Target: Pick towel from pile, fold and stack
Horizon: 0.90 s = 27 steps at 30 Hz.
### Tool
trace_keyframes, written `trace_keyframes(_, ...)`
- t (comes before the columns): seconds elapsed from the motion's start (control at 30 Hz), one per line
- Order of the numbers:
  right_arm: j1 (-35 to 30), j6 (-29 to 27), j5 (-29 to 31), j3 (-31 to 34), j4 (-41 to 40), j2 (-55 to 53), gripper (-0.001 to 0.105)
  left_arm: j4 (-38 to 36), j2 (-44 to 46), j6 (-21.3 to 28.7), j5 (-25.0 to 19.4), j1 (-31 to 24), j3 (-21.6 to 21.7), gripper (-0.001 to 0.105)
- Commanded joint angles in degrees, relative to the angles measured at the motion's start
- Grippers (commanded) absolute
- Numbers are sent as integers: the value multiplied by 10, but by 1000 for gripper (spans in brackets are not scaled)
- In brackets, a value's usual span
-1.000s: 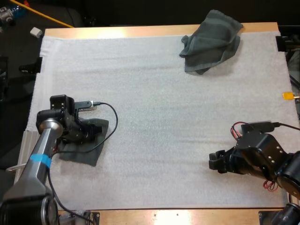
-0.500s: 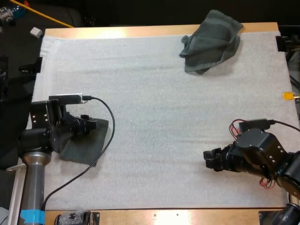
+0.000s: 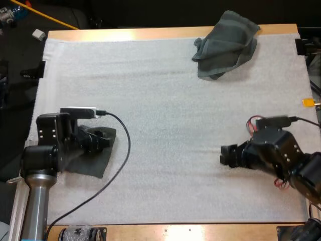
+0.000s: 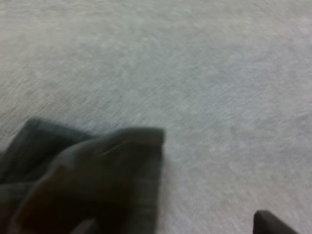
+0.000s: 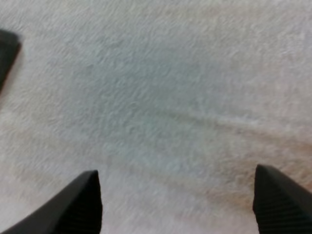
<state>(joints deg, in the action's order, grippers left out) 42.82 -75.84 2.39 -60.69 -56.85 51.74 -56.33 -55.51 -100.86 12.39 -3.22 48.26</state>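
1. Shifted since half a second ago: my left hand sits slightly nearer the middle of the mat, and my right hand has moved a little away from the near edge. Neither towel has moved.
2. Left side, high view: my left hand is low over the folded towel, above its far right corner. This towel lies flat on the mat near the mat's left edge, dark grey-green.
3. Left wrist view: the folded towel lies just below the hand, with one layer's corner lifted slightly off the mat. One black fingertip stands over bare mat beside the towel, well off to one side. I read the left hand as open, gripping nothing.
4. Middle: bare white mat on the wooden table.
5. Right side, near: my right hand is low over bare mat, pointing toward the left arm, well apart from both towels.
6. Right wrist view: the two fingers of my right hand stand wide apart with nothing but mat between them. Right hand open, empty.
7. Right side, far: the crumpled towel lies bunched at the mat's far edge, its upper corner reaching over the table's wooden border.
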Motion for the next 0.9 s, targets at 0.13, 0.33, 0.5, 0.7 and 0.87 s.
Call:
trace_keyframes(0.13, -106, -54, -20, -2, 26, 29, 63, -19, 33, -4, 0, 41, 8, 61)
trace_keyframes(0.33, -179, -73, -25, -2, 23, 34, 63, -24, 46, 0, 2, 44, 6, 60)
trace_keyframes(0.5, -282, -108, -41, -1, 11, 26, 63, -28, 57, 5, 0, 44, 7, 60)
trace_keyframes(0.7, -378, -161, -41, 0, -10, -2, 63, -35, 72, 14, -3, 43, 12, 60)
trace_keyframes(0.87, -419, -191, -38, 1, -26, -42, 63, -43, 94, 26, -13, 44, 22, 60)
